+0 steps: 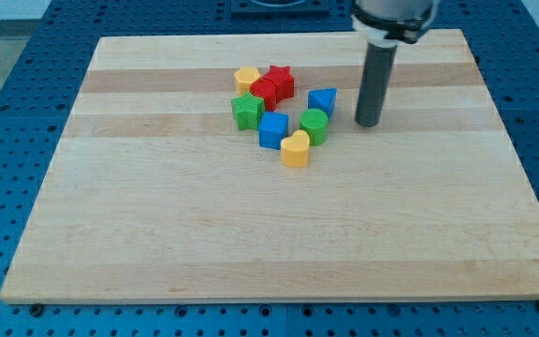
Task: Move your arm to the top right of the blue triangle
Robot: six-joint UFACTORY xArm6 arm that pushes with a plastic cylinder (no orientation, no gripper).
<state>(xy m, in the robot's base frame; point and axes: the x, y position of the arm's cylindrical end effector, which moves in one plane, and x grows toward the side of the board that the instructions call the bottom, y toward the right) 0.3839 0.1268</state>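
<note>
Hovering w/ my tip [369, 123] just right of the blue triangle [323, 100], which sat at the cluster's right edge by the green cylinder [314, 125], I had no jaws, only a rod, so drifting left risked nudging it.

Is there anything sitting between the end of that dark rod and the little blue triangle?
No. In the camera view, only bare wood separates my tip from the blue triangle, which lies to its left.
</note>
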